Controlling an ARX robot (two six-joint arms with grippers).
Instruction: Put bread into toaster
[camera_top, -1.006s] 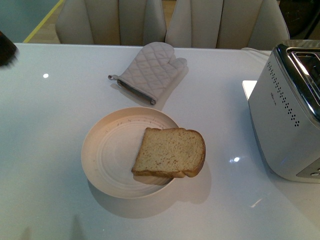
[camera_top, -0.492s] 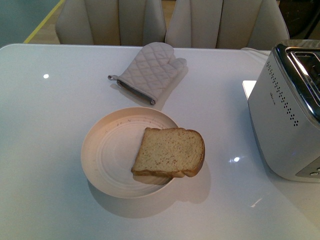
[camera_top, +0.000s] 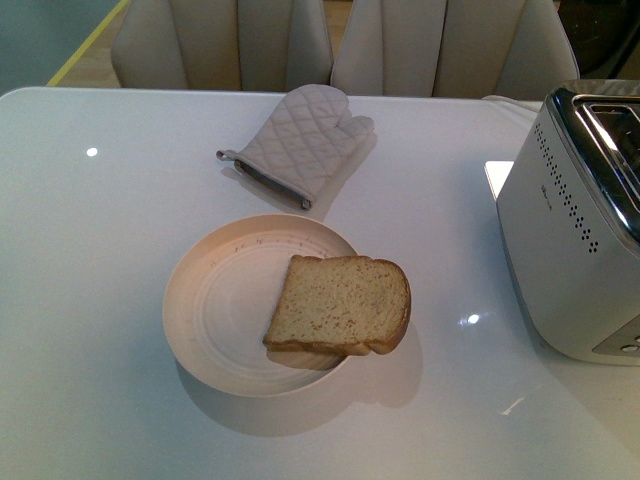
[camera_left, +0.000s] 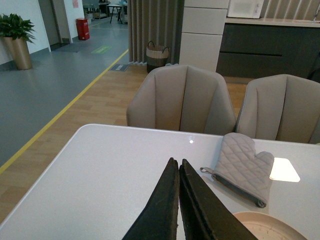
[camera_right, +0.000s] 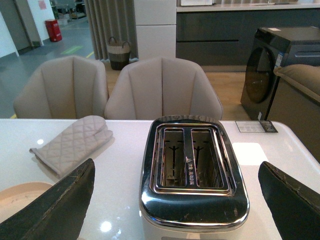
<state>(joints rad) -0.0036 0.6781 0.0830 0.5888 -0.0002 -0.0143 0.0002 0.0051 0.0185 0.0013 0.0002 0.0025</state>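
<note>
The bread (camera_top: 340, 305) is a squarish slice with a pale tan, speckled crumb and a darker brown crust, rounded at its corners. It lies flat on the 4 o'clock part of a round cream plate (camera_top: 215, 300) with faint concentric rings, and its whole right side overhangs the rim above the counter (camera_top: 100, 250). The counter is white and glossy and shows small bright reflections of lamps.

The toaster (camera_top: 565, 250) stands at 3 o'clock from the plate, well apart from it. It is a boxy white shell with rows of small dark dot holes on its side and a shiny chrome top. The front view cuts it off at the picture's edge. From the right wrist view its two long slots show fully, with thin metal guides inside and lettering between them too small to read.

A grey quilted oven mitt (camera_top: 300, 143) with a darker cuff and a small loop lies flat at 12 o'clock from the plate. Past the counter's far edge stand two beige padded chairs (camera_top: 225, 40), only partly in view.

Neither arm shows in the front view. The left pincer (camera_left: 178, 162) has its dark tapered fingers pressed together, holding nothing, above bare counter near the mitt. The right pincer (camera_right: 176, 165) has its rough dark fingers spread wide apart, one to each side of the toaster in that view.
</note>
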